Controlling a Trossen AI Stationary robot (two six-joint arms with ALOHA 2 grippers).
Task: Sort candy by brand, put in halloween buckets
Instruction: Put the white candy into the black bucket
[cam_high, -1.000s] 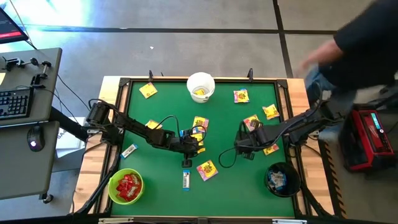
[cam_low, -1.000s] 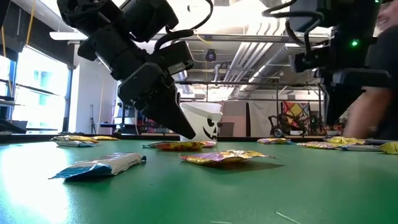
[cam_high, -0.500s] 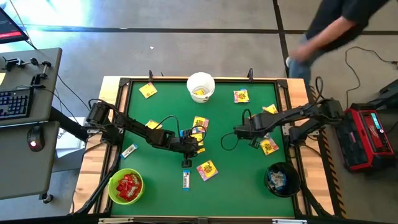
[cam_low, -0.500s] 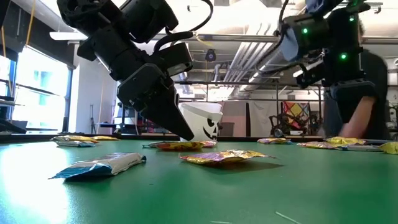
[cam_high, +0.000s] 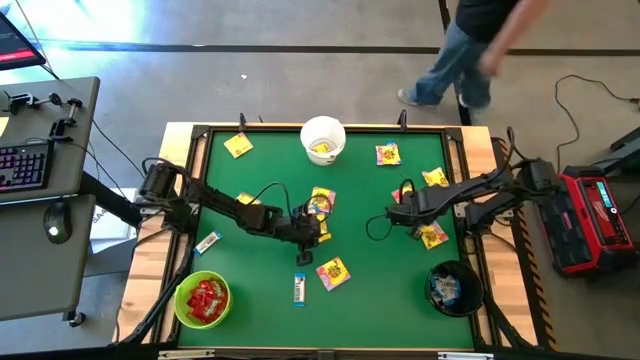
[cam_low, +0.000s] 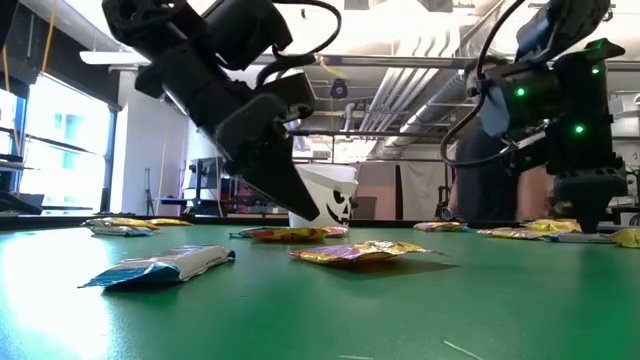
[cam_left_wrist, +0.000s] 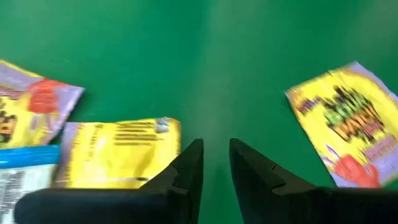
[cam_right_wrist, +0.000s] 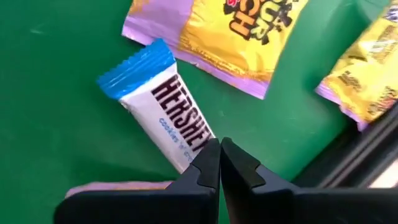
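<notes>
1. The left gripper (cam_left_wrist: 216, 163) hovers low over the green desk (cam_high: 260, 270) near its middle, its fingers (cam_left_wrist: 186, 165) a narrow gap apart and pinching nothing — only bare green shows between the tips.
2. A yellow packet (cam_left_wrist: 118, 152) lies flat just beside one of the left fingers; a second yellow packet with pink print (cam_left_wrist: 348, 121) lies well off the other finger.
3. The right gripper (cam_right_wrist: 219, 163) is low over the right side of the desk, fingers pressed together and empty, their tips at the end of a white-and-blue bar (cam_right_wrist: 165, 112) lying flat on the green.
4. Beyond that bar, ahead of the right fingers, lies a purple-edged yellow packet (cam_right_wrist: 249, 34); another yellow packet (cam_right_wrist: 367, 81) lies off to one side.
5. Three buckets stand on the desk: the white bucket (cam_high: 323, 139) at the far edge with yellow candy inside, the lime green bucket (cam_high: 202, 299) at the near left corner holding red packets, and the black bucket (cam_high: 453, 288) at the near right corner holding white-and-blue pieces.
6. More candy lies loose — a white-and-blue bar (cam_high: 299, 288) and a yellow packet (cam_high: 333, 272) in front of the left fingers, and yellow packets scattered toward the far right.
7. A person (cam_high: 470, 45) walks past on the floor beyond the desk.
</notes>
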